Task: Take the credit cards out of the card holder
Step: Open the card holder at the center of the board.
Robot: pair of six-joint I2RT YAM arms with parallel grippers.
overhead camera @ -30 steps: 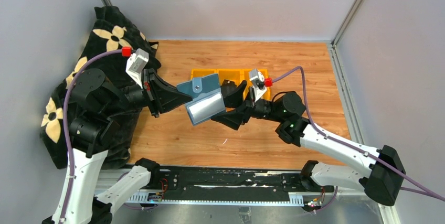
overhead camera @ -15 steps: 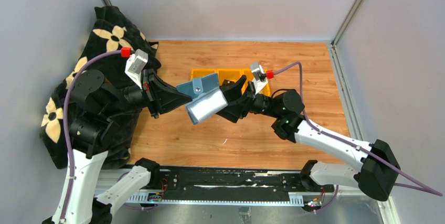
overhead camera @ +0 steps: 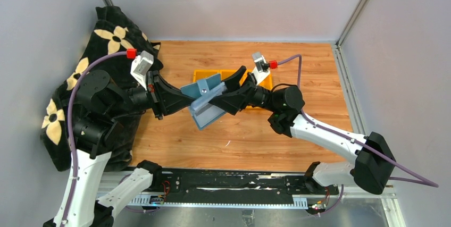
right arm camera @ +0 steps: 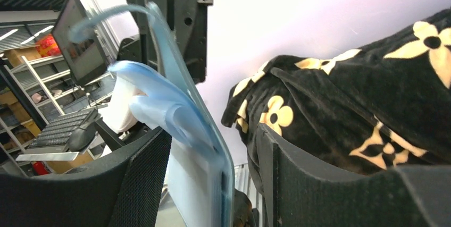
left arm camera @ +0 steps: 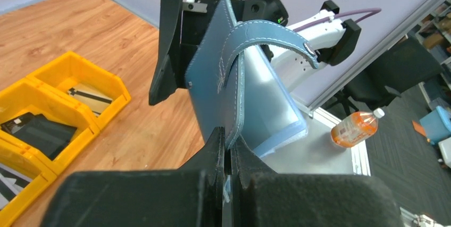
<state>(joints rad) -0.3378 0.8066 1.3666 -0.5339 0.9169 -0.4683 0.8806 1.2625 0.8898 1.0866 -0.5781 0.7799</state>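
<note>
Teal-blue leather, the card holder (overhead camera: 199, 90) hangs in the air over the wooden table (overhead camera: 266, 142), just in front of the yellow bins (overhead camera: 213, 74), tilted with its broad face to the overhead camera. Its near-left edge is pinched flat in the tightly closed left gripper (left arm camera: 228, 150). Its long free edge points right, into the right gripper (right arm camera: 211, 134), whose 2 fingers stand wide on either side of the pale inner panel (left arm camera: 271, 104) without clamping. Apart from that panel, I cannot make out the credit cards. The right arm sits nearer the open edge, so I judge the draw falls to it.
</note>
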